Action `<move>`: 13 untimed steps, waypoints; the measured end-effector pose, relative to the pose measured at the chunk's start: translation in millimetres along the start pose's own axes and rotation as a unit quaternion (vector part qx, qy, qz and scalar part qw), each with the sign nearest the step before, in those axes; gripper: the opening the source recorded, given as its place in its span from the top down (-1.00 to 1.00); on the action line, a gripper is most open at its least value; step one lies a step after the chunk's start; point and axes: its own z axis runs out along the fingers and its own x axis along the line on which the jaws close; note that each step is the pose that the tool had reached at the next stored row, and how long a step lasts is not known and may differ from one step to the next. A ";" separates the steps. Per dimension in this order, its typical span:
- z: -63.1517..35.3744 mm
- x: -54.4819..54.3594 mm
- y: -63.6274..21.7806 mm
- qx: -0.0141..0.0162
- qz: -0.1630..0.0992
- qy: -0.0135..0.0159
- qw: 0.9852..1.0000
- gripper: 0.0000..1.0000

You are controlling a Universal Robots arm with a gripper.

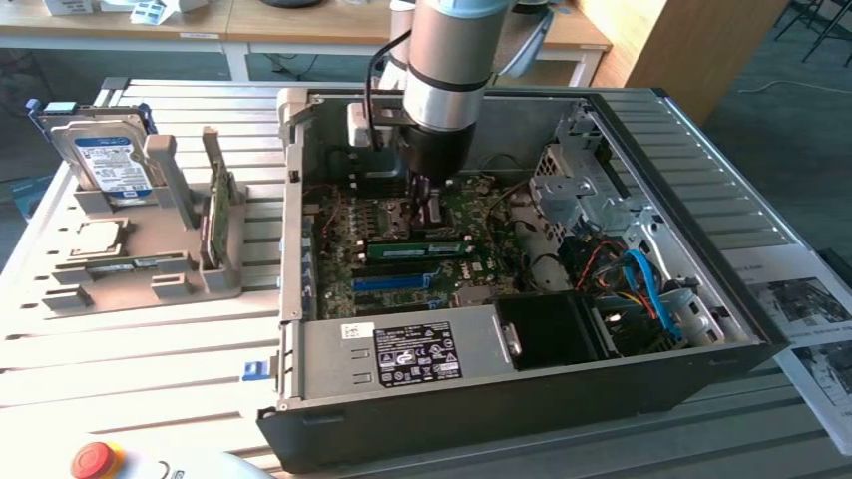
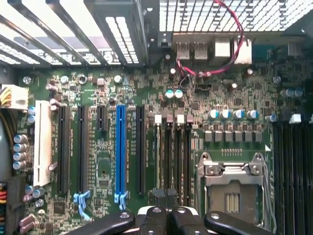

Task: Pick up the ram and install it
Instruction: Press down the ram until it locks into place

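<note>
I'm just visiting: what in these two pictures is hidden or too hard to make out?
- Exterior view: the gripper tip, down among the motherboard parts, so whether it presses the ram is unclear.
- Exterior view: print on the power supply label, too small.
- Wrist view: the gripper fingers, shut, cut off by the edge.
- Wrist view: the slot beneath the fingers.

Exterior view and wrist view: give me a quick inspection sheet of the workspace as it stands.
Surface: slatted metal table, carrying an open PC case.
Job's things: ram upright in a slot on the motherboard below the arm; a matching stick stands in the grey holder.
Clutter: hard drive in the holder, printed sheets.
Pincer: shut, low over the slots.
Cables: red wires; blue cable.
Surroundings: desks behind; red stop button.
</note>
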 end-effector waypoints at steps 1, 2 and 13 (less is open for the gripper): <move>0.0 0.0 1.2 0.000 0.000 0.000 1.000 0.79; 0.1 -0.1 2.3 0.000 0.000 0.001 1.000 0.79; 0.3 2.7 5.3 0.000 0.000 0.001 1.000 0.79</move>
